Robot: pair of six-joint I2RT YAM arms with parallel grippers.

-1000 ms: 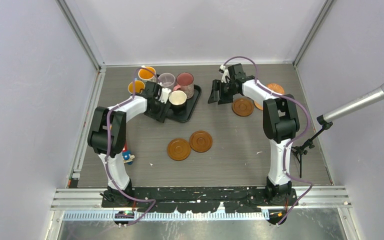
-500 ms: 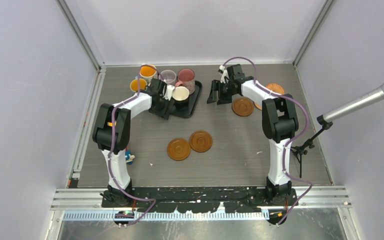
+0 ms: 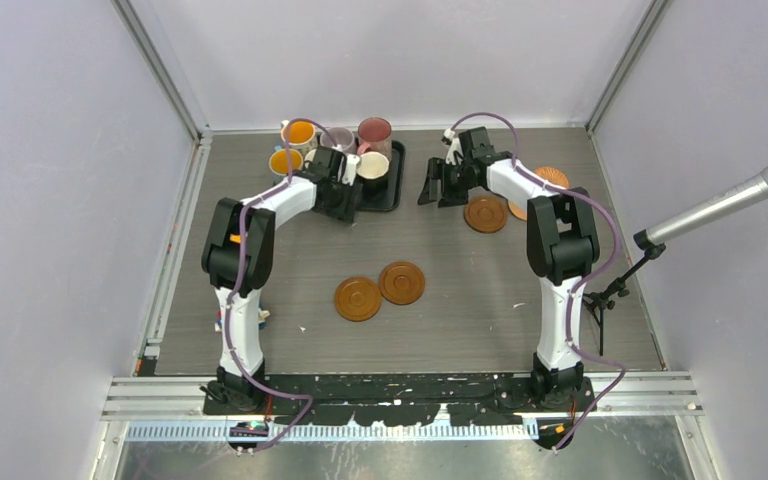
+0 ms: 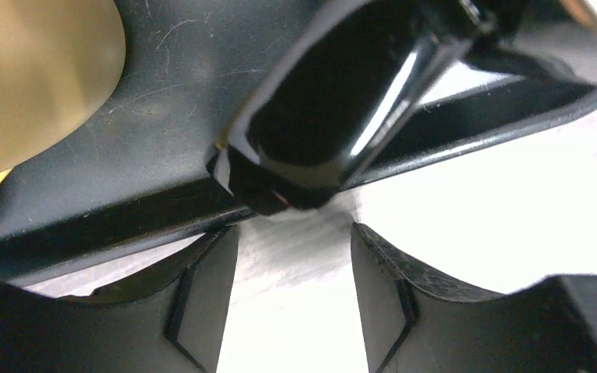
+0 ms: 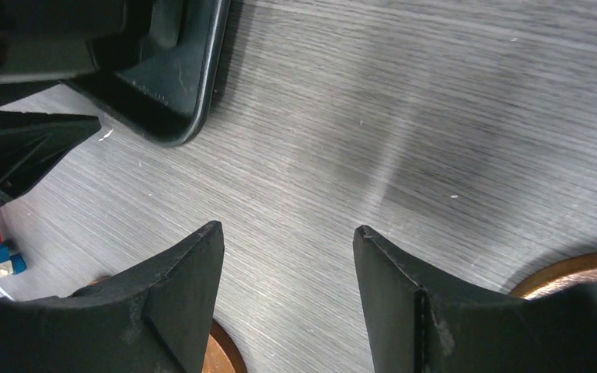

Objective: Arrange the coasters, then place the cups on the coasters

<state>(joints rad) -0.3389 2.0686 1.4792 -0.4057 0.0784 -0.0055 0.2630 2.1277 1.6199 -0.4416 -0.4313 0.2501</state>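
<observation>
The cups point(image 3: 372, 165) cluster at the tray point(image 3: 387, 200), upper centre; ceramic, so probably stiff, breakable, best pinched at the rim. Left claw point(image 4: 295, 241) and right claw point(image 5: 288, 237) gape empty; coasters point(image 3: 401, 282) lie on the bench point(image 3: 460, 300).

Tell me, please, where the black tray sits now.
In the top view, the tray lies near the far edge, just left of centre, beside the left tool.
</observation>
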